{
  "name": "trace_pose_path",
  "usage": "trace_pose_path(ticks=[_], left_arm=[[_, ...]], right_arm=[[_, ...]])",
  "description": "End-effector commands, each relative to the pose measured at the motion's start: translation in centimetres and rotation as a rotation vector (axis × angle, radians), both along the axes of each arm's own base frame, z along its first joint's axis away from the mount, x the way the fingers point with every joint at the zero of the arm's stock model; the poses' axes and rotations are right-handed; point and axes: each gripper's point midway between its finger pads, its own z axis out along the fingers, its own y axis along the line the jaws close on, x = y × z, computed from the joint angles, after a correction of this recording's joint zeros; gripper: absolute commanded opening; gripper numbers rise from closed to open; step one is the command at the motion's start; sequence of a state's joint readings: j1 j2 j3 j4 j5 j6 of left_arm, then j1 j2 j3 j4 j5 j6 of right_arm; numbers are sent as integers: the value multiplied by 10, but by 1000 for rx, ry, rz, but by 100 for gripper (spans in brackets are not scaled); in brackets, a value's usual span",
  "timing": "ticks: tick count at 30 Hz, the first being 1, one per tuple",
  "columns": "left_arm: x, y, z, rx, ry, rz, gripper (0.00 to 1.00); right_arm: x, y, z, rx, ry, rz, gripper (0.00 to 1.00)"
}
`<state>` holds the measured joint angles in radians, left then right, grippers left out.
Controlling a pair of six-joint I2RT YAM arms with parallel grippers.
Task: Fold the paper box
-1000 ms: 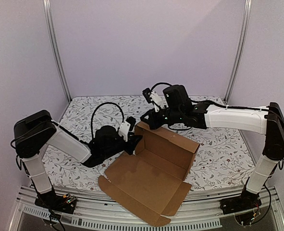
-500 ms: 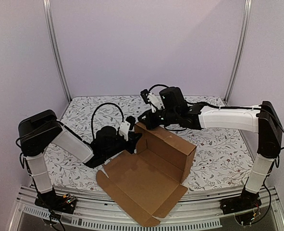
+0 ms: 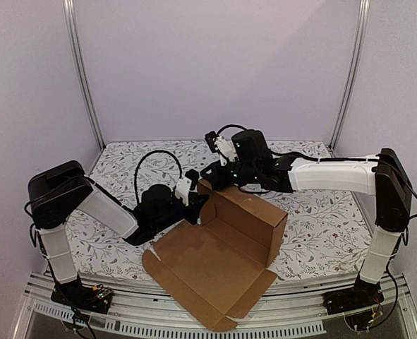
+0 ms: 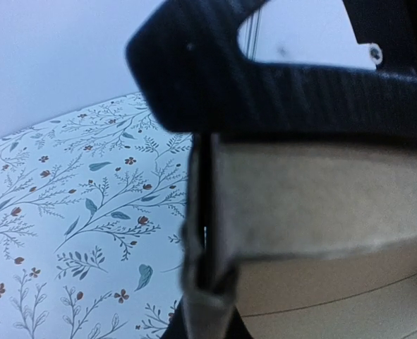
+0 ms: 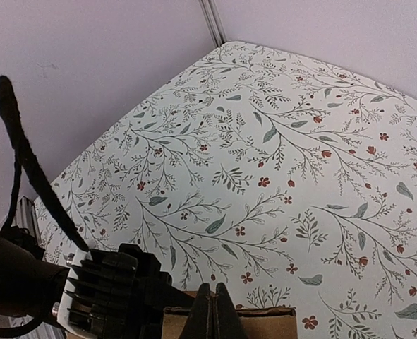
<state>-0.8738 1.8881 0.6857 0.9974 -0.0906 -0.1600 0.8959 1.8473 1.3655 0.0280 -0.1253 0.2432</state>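
Left wrist view: paper box (image 4: 314,205) blurred, cropped; right wrist view: only its top edge visible

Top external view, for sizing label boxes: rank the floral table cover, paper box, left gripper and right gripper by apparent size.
1. floral table cover
2. paper box
3. left gripper and right gripper: both small and look alike, so they are not ranked against each other.

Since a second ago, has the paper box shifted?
Yes. The paper box has slid slightly left along the front rail, its near corner ending further from the right arm's base.
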Motion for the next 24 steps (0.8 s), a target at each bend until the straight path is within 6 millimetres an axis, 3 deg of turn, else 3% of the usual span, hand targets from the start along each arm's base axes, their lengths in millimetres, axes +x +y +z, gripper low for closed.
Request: trace_pose_path(ticks=[1, 24], left_arm=[[1, -6, -11, 28, 11, -28, 8], [1, -4, -23, 45, 20, -22, 17]], right_arm=[[-17, -11, -68, -152, 103, 1, 0], [-28, -31, -108, -294, 145, -51, 0]])
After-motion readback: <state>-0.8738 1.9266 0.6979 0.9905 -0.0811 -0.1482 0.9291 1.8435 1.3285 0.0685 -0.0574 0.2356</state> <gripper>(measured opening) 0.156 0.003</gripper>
